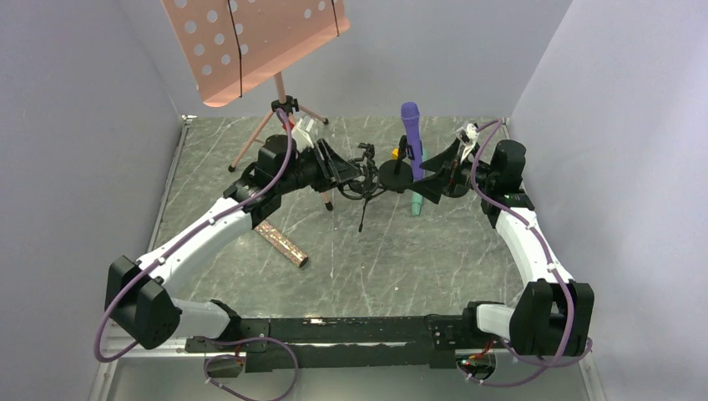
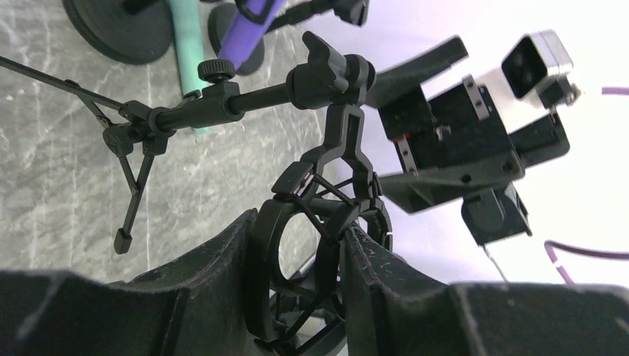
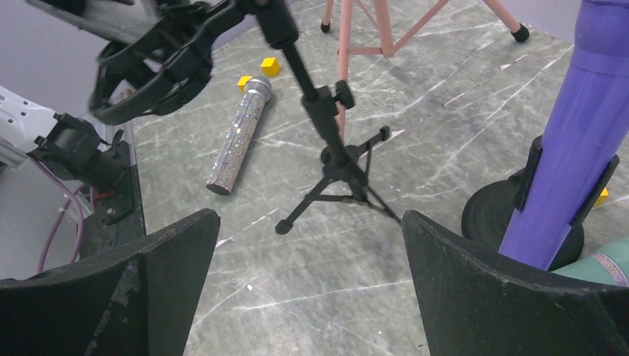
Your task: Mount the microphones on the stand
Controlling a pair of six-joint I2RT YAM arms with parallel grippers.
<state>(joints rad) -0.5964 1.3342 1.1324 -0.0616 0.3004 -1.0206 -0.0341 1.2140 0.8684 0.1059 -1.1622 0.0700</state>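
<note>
The left tool point(image 2: 300, 252) is clamped on the black ring mount point(image 2: 261, 259) of the tripod stand point(image 3: 337, 159) at mid-worktop. The right tool point(image 3: 310, 274) gapes wide, holding nothing. The purple mic point(image 1: 411, 134) stands upright, clipped over a round base point(image 3: 493, 215) toward the far edge. The mint mic point(image 1: 415, 200) lies just beside it. The bronze mic point(image 1: 281, 244) lies nearer the left edge.

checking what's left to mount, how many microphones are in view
3. The purple microphone stands upright in the round-base stand; the mint-green microphone lies beside that base; the glittery microphone lies flat on the table.
</note>
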